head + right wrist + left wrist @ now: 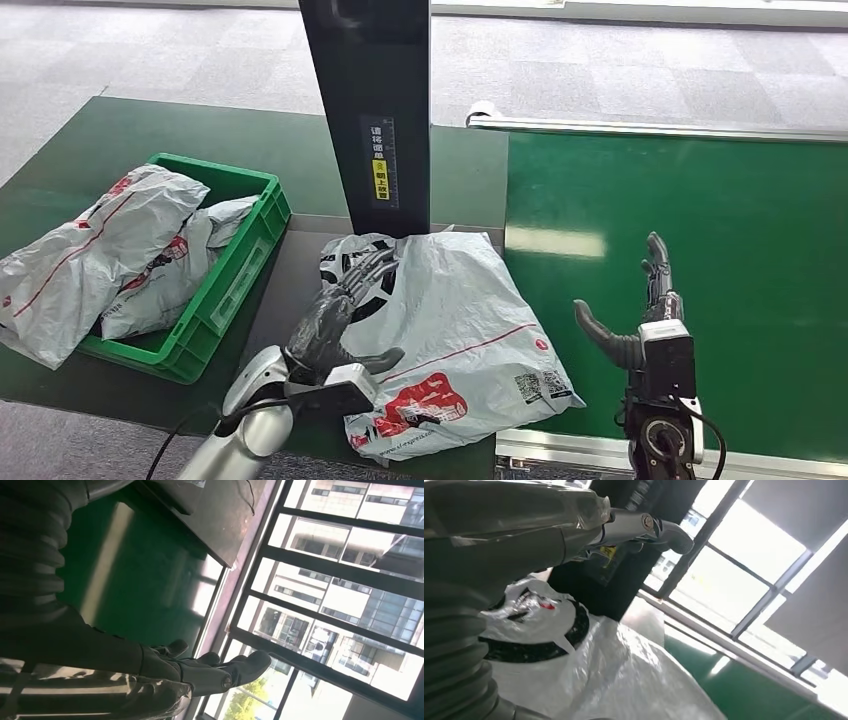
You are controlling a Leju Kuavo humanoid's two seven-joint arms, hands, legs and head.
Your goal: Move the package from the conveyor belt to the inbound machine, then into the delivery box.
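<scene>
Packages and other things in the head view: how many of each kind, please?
Grey packages: 3 (one at the black post, two in the crate)
Green crates: 1
Robot hands: 2 (left hand, right hand)
Total: 6

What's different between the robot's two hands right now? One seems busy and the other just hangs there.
The left hand hovers above the grey package at the foot of the black inbound machine, fingers open in the air; the right hand touches nothing. The left hand tilts slightly up and reaches forward; the right hand stands upright over the green conveyor belt, thumb out to the side. Both are dark, many-fingered, and open.
</scene>
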